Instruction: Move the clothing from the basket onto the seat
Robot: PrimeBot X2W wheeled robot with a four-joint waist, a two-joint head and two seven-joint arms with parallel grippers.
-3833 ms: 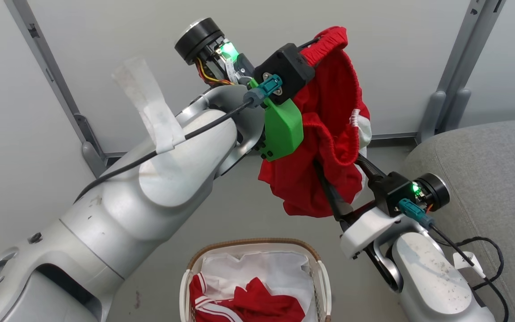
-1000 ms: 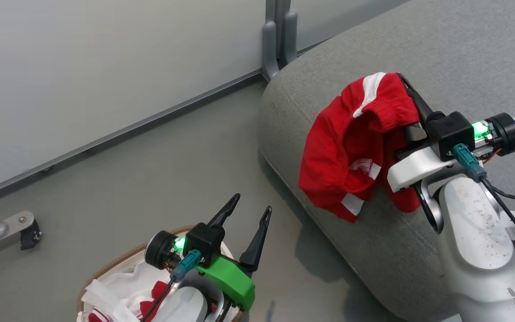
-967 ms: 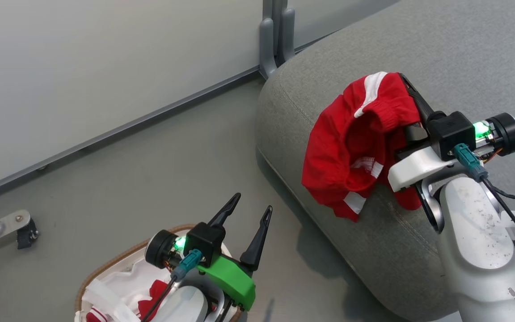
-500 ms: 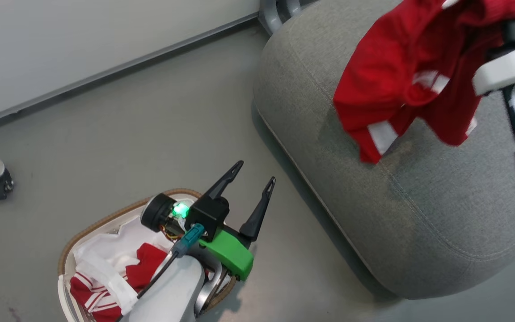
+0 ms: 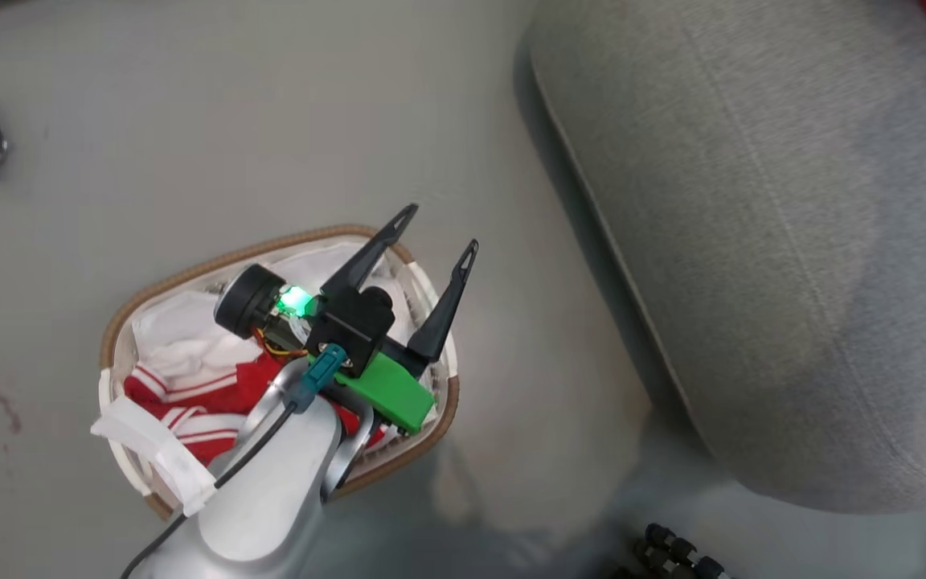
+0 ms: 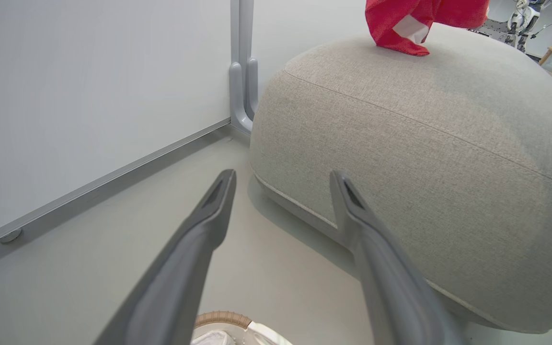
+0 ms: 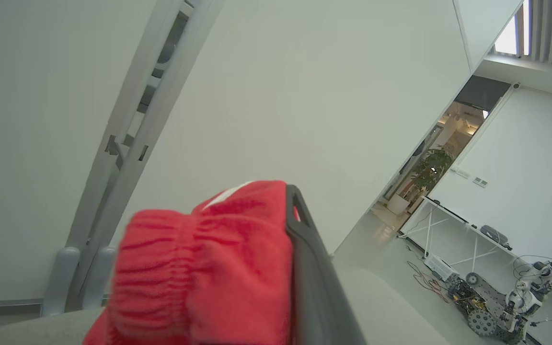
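Two red pieces are sitting apart. From the head, a striped red jersey point(image 5: 182, 394) is lying in the wicker-rimmed laundry basket point(image 5: 214, 259), directly under the left pincer point(image 5: 440, 227), the nearer one, which is standing spread and empty, pointing across bare floor point(image 5: 511, 121) toward the grey seat point(image 5: 752, 241). Along the left wrist, a red garment point(image 6: 400, 21) is hanging at the seat's top, well back from its rounded edge. Along the right wrist, the right pincer point(image 7: 289, 201) is clenching that garment's gathered elastic band.

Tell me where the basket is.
Lower left of the head view, the basket sits on the floor beneath the left end effector, left of the seat.
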